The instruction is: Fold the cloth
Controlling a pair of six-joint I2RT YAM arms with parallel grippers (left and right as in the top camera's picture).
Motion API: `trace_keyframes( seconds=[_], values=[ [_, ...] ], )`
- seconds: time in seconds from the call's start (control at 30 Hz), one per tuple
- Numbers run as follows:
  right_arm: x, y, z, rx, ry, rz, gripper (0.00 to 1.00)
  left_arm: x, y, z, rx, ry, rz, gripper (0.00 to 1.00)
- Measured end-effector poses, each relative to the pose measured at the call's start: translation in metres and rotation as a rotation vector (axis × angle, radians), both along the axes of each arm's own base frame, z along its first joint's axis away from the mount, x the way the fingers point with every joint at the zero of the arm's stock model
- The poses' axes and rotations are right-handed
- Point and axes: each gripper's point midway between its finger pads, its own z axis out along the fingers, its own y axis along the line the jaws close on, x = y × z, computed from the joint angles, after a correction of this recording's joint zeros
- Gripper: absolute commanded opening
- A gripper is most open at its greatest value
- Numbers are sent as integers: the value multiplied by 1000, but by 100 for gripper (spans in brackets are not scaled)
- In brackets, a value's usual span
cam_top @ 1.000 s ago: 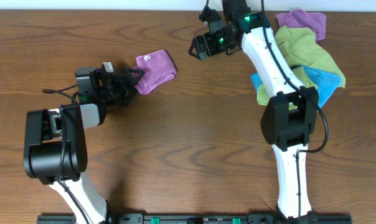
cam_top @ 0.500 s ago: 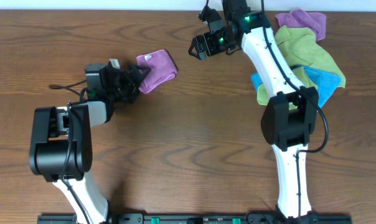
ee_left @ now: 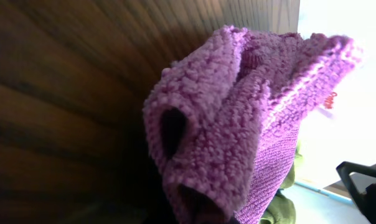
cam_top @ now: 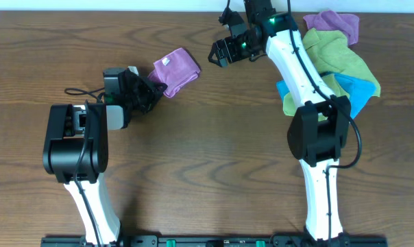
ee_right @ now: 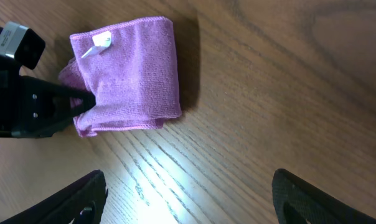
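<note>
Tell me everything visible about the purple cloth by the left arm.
The cloth is lilac, fluffy microfibre, folded into a compact, rough rectangle with a small white tag near one corner. It lies on the wooden table, one edge bunched and pinched in the shut left pincer. Nothing else touches it.

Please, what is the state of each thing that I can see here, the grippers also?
cloth: folded into a small rectangle, resting on the table, one end pinched.
left gripper: shut on the cloth's end.
right gripper: open, holding nothing.
lime-green cloths: crumpled in a heap, not folded.
blue cloth: crumpled, partly under the green ones.
second purple cloth: crumpled at the heap's far end.
</note>
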Motion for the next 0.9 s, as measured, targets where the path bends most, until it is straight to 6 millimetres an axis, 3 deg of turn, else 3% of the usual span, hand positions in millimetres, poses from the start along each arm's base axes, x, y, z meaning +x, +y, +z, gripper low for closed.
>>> trace_keyframes(
  seconds=[0.2, 0.27, 0.33, 0.43, 0.5, 0.6, 0.7, 0.8, 0.9],
  values=[
    [-1, 0, -1, -2, 7, 0, 83, 13, -1, 11, -7, -85, -3, 6],
    [-3, -1, -1, -4, 13, 0, 83, 24, 2, 23, -11, -136, 4, 6],
    [-5, -2, -3, -8, 25, 0, 82, 49, 14, 51, -21, -219, 33, 6],
    [-11, -3, -5, -17, 49, 3, 81, 79, 49, 87, -29, -306, 101, 6],
    [-15, -5, -7, -24, 67, 7, 80, 98, 86, 115, -29, -366, 168, 6],
    [-16, -5, -7, -26, 72, 8, 81, 111, 141, 141, -10, -426, 263, 6],
    [-16, -5, -7, -26, 72, 8, 81, 111, 185, 147, -1, -416, 342, 6],
    [-16, -5, -7, -25, 71, 8, 81, 103, 227, 136, 22, -360, 421, 6],
    [-14, -4, -7, -23, 63, 8, 81, 100, 248, 134, 63, -341, 443, 6]
  ],
)
